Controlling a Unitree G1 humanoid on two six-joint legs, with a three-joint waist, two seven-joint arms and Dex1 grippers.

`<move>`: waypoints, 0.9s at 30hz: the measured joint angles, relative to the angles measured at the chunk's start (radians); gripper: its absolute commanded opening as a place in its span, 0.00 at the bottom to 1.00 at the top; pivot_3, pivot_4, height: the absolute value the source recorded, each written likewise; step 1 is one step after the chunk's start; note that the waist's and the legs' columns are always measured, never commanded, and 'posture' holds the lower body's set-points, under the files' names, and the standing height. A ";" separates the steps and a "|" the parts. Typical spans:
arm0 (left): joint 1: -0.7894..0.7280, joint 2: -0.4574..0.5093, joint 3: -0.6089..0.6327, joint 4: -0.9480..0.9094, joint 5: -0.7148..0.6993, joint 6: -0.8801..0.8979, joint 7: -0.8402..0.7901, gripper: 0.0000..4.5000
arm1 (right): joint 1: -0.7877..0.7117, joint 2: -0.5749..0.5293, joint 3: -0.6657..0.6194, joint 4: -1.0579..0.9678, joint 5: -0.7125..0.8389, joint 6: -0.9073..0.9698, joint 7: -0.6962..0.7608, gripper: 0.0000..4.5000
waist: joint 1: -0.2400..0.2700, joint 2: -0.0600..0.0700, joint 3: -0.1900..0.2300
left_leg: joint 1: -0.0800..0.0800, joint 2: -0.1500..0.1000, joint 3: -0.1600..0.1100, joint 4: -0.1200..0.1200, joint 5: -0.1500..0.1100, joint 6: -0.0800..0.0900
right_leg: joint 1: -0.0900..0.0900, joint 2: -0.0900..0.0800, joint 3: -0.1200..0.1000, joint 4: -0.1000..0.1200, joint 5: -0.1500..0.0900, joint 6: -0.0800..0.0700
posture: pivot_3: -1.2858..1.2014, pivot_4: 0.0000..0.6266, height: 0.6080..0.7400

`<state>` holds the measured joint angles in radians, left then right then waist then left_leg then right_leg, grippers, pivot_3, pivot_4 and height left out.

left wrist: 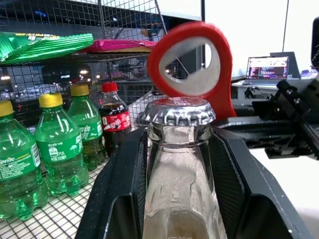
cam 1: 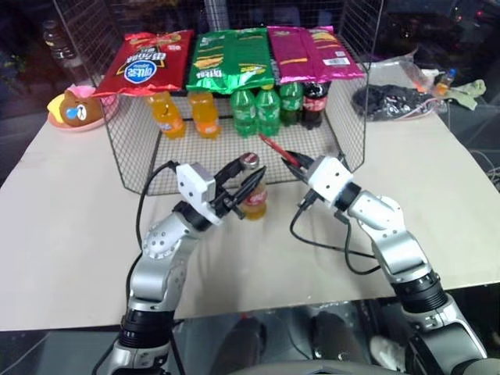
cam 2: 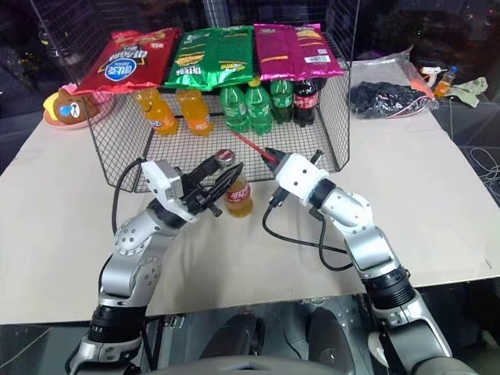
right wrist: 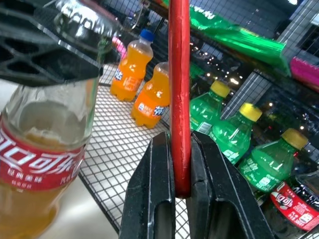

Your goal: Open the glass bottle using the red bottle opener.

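Left eye view: the glass bottle (cam 1: 255, 197) upright on the beige table (cam 1: 70, 234) at frame centre, just in front of the wire basket (cam 1: 137, 168). Left gripper (cam 1: 241, 187) open around the bottle's neck from the left, black fingers either side below the silver cap (cam 1: 249, 161). Right gripper (cam 1: 295, 162) right of centre, pinched together on the red bottle opener (cam 1: 275, 148), which slants up-left toward the cap. Inside the basket, orange soda bottles (cam 1: 185, 115), green Sprite bottles (cam 1: 255, 110) and a cola bottle (cam 1: 314, 104); snack bags (cam 1: 234, 55) on top.

Right eye view: same layout, the bottle at centre-left and the opener's tip near the cap.

Left wrist view: bottle neck at lower centre between the two black fingers (left wrist: 117, 199), crimped cap above them. Opener's oval loop right behind the cap in the upper middle; cannot tell whether touching. Sprite bottles at lower left.

Right wrist view: thin red handle running down the middle of the frame, squeezed between the fingers (right wrist: 149, 199) at bottom centre. Bottle with red label at left, between the other gripper's open fingers.
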<state>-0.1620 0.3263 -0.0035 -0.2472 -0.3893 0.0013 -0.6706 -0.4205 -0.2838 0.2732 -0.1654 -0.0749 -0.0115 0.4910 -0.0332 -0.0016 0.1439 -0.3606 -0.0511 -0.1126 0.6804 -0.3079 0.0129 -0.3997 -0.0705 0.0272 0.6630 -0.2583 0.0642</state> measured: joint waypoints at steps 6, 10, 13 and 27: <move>0.046 0.002 -0.008 0.085 0.035 0.027 0.002 0.68 | -0.001 0.007 -0.005 0.018 0.000 -0.001 0.000 0.00 | 0.001 -0.001 0.002 | -0.004 0.000 -0.001 0.000 0.000 0.000 | -0.004 0.000 0.000 0.000 0.000 0.000 | 0.52 0.24 1.00; 0.045 -0.003 -0.007 0.085 0.035 0.027 -0.002 0.68 | -0.001 0.011 -0.006 0.018 0.000 -0.001 0.000 0.00 | 0.001 -0.001 0.002 | -0.004 0.000 0.000 -0.002 0.000 0.000 | -0.004 0.000 0.000 -0.002 0.000 0.000 | 0.52 0.24 1.00; 0.045 -0.008 -0.004 0.085 0.032 0.028 -0.002 0.68 | -0.001 0.011 -0.006 0.019 0.000 -0.001 0.000 0.00 | 0.001 -0.001 0.002 | -0.005 0.000 0.000 -0.002 0.000 0.000 | -0.005 0.000 0.000 -0.002 0.000 0.000 | 0.52 0.24 1.00; 0.009 -0.011 0.004 0.037 0.013 0.032 -0.002 1.00 | 0.000 0.011 -0.007 0.027 0.000 -0.006 0.002 0.00 | 0.000 -0.001 0.002 | -0.012 0.000 0.000 -0.003 0.000 0.000 | -0.012 0.000 0.001 -0.001 0.000 0.000 | 0.52 0.24 1.00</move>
<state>-0.1530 0.3155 0.0002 -0.2099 -0.3762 0.0328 -0.6726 -0.4200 -0.2726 0.2666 -0.1380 -0.0747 -0.0172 0.4929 -0.0332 -0.0022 0.1455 -0.3729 -0.0508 -0.1123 0.6779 -0.3078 0.0127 -0.4120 -0.0709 0.0278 0.6617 -0.2583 0.0641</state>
